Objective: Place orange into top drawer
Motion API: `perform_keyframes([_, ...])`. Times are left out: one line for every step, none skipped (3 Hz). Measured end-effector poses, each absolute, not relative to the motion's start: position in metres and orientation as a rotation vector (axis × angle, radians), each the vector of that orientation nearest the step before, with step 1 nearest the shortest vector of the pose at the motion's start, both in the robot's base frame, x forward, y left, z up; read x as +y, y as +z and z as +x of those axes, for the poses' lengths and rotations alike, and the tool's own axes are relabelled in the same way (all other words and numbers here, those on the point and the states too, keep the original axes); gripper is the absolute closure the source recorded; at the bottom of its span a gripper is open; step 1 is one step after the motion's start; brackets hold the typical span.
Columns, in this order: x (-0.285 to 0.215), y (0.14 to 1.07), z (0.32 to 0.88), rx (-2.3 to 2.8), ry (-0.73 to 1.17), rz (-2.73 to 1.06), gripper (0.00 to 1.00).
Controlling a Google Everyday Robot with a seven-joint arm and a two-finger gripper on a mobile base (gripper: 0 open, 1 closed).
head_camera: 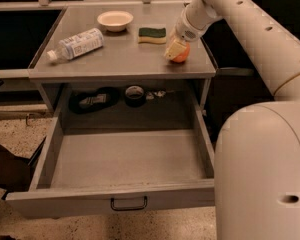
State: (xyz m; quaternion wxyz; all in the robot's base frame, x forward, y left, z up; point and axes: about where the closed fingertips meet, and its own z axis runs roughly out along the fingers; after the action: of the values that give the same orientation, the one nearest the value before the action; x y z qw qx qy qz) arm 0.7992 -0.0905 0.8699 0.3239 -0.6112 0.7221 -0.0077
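Note:
The orange [182,54] sits on the grey tabletop [120,54] near its front right corner. My gripper [174,49] comes down from the upper right and is right at the orange, covering its left side. The top drawer [65,200] is pulled fully out below the tabletop. Its grey floor is bare at the front, and its dark wire handle [128,203] is at the centre of the front panel.
On the tabletop are a white bowl [115,20], a yellow-green sponge [152,34] and a plastic bottle [77,43] lying on its side. The back of the drawer holds dark items [94,100] and a tape roll [135,94]. My white arm and base [260,159] fill the right side.

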Motion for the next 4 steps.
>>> perform_keyframes([-0.090, 0.870, 0.799, 1.894, -0.020, -1.603, 0.88])
perform_keyframes([-0.086, 0.867, 0.791, 1.890, -0.002, -1.618, 1.00])
perform_keyframes([-0.085, 0.884, 0.754, 1.858, 0.042, -1.620, 1.00])
perform_keyframes([-0.075, 0.888, 0.691, 1.860, 0.099, -1.701, 1.00])
